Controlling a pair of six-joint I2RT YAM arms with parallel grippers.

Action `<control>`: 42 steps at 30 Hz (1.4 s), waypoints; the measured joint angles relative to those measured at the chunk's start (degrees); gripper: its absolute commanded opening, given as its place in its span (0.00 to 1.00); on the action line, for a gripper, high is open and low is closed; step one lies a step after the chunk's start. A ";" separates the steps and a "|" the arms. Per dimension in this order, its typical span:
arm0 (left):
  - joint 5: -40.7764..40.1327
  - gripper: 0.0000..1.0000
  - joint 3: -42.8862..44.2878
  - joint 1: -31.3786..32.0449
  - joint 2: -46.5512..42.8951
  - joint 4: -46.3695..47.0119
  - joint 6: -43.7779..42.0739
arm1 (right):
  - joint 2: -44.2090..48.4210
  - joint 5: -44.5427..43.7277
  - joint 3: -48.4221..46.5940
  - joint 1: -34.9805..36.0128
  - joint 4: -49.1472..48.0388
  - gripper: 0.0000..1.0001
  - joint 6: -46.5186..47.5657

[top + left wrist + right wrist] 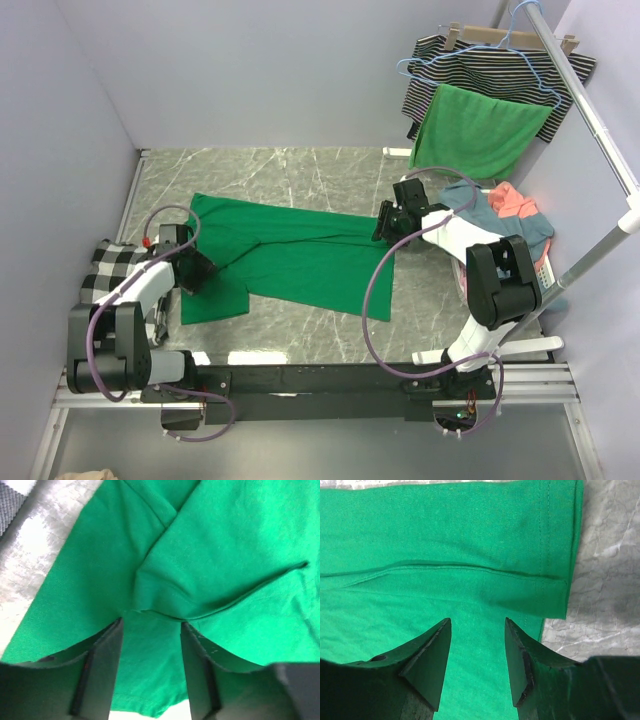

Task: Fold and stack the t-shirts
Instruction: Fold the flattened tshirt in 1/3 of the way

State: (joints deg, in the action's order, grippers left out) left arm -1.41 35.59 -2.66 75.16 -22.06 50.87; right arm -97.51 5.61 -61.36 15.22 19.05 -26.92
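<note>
An emerald green t-shirt (300,255) lies spread across the marble table, partly folded over itself. My left gripper (195,268) is down on its left end beside the sleeve. In the left wrist view its jaws (150,622) stand apart on the green cloth (225,540), with a raised crease bunched just past the tips. My right gripper (385,222) is at the shirt's right end. There its jaws (477,622) are open over flat green cloth (445,530), close to the stitched hem. A dusty blue and coral heap of t-shirts (510,215) lies at the right.
A black-and-white checked cloth (110,265) sits at the left table edge. A striped garment (480,60) and a brighter green cloth (480,130) hang from a rack at the back right. A white pole (600,130) slants down the right side. Walls enclose the table (300,170).
</note>
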 measured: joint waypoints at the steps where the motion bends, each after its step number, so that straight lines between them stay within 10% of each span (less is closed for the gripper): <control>1: -0.24 0.54 -0.26 -0.02 -0.33 0.26 0.46 | 0.00 0.00 0.00 0.00 0.00 0.54 0.02; 31: 4.66 0.59 -5.05 -0.52 0.76 15.85 14.86 | 0.00 0.68 0.00 0.00 0.04 0.54 1.14; 42: -4.15 0.69 5.14 5.70 -1.73 6.27 4.83 | -0.04 1.42 0.02 0.00 0.04 0.54 1.29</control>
State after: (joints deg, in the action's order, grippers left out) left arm -5.56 40.73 3.05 73.43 -15.79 55.70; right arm -97.56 7.03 -61.34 15.22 19.09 -25.63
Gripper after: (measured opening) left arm 0.654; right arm 0.539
